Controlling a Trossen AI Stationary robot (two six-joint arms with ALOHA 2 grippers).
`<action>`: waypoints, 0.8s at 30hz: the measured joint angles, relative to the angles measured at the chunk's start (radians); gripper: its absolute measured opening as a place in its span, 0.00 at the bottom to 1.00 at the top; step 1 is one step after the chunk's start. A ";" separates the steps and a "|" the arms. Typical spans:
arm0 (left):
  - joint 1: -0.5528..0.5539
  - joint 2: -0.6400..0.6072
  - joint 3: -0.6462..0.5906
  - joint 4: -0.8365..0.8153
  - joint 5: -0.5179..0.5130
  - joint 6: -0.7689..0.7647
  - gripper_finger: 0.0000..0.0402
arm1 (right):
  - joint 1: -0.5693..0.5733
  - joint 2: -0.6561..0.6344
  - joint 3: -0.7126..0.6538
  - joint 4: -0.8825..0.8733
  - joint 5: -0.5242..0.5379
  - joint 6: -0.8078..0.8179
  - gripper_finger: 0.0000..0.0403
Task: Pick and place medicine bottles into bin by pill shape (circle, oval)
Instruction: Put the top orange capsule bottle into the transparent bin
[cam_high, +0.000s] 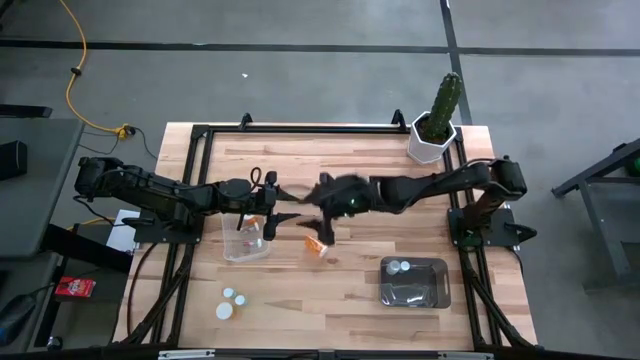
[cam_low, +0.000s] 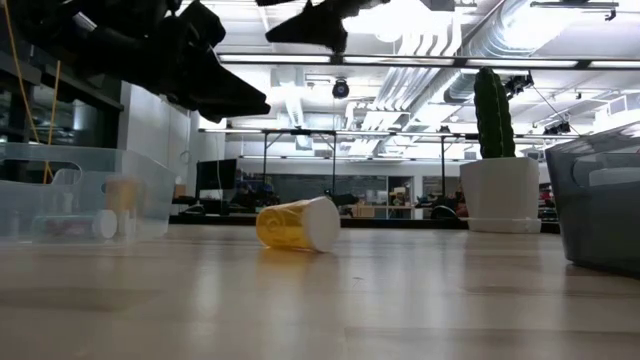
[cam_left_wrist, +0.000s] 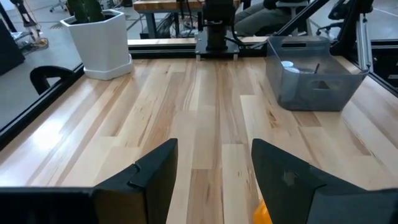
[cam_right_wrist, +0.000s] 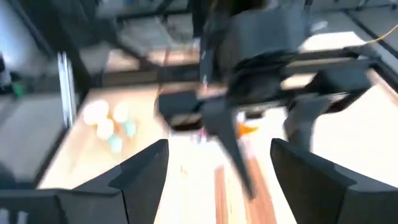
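Clear bin (cam_high: 246, 243) sits centre-left w/ a bottle inside, grey bin (cam_high: 413, 283) lower right holding white-capped ones. An orange bottle (cam_high: 317, 244) – white cap, on its side – lies mid-frame between them; three more bottles (cam_high: 231, 302) stand lower left. Both the left gripper (cam_high: 284, 213) and right gripper (cam_high: 318, 208) hang part open, empty, just above it.

Right wrist view blurred; pill shapes too small to tell.

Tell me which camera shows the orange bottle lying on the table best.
The low view: the orange bottle lies on its side, white cap toward the cactus, unobstructed. The high view shows it small beside the right gripper; the left wrist catches only an orange sliver; the right wrist's is blurred.
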 joint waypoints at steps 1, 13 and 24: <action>0.002 0.000 0.000 0.000 -0.002 0.001 0.49 | 0.021 0.003 0.021 -0.061 0.026 -0.027 0.69; 0.009 0.000 0.000 -0.009 -0.019 -0.012 0.49 | 0.128 0.192 0.059 -0.349 0.116 0.210 0.78; 0.009 0.000 0.000 -0.024 -0.019 -0.011 0.49 | 0.126 0.325 0.059 -0.359 0.133 0.344 0.78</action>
